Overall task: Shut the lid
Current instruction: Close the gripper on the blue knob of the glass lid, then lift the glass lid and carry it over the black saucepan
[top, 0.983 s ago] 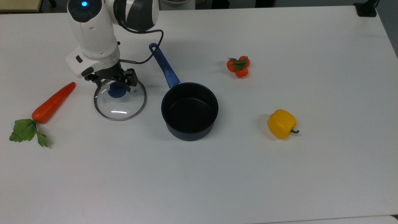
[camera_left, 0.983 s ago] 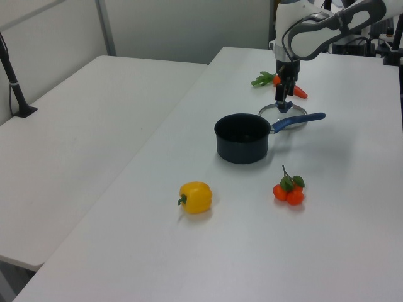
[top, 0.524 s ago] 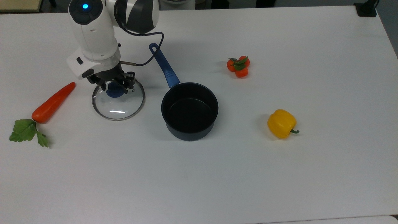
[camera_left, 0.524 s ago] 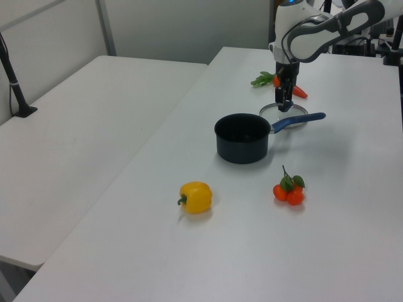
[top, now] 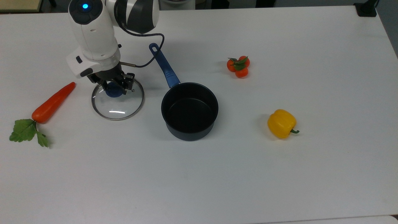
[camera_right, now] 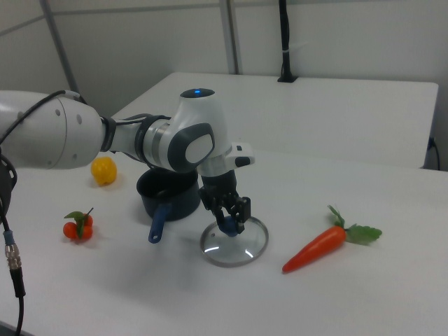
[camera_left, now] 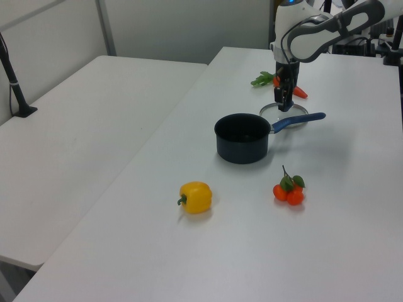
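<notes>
- The arm comes in from the top view's upper left and bends down over the table (top: 248,174), its white wrist segment pointing downward with a blue light on top.
- The gripper (top: 114,87) (camera_left: 284,104) (camera_right: 229,218) hangs straight down over the lid (top: 118,101) (camera_left: 284,112) (camera_right: 234,242), with its black fingers on either side of the lid's blue knob (top: 114,92) (camera_right: 231,227).
- The fingers are closing on the knob, not yet gripping it; the right view shows them around it.
- The lid is a clear glass disc with a metal rim. In the right view it sits low, level with the table or just off it; which cannot be told.
- The lid lies to the top view's left of the saucepan (top: 189,110) (camera_left: 242,136) (camera_right: 171,196), apart from it, and the saucepan stands open and dark inside.
- The saucepan's blue handle (top: 164,65) (camera_left: 299,119) (camera_right: 159,220) points toward the top view's upper left, near the gripper's cable.
- A carrot (top: 51,104) (camera_right: 318,246) with green leaves lies to the top view's left of the lid, close to its rim but not touching.
- A cluster of small tomatoes (top: 238,67) (camera_left: 288,190) (camera_right: 78,225) and a yellow bell pepper (top: 281,123) (camera_left: 196,197) (camera_right: 103,171) lie to the top view's right of the saucepan, well apart from it.
- No print or label can be read on the lid, the saucepan or the arm.
</notes>
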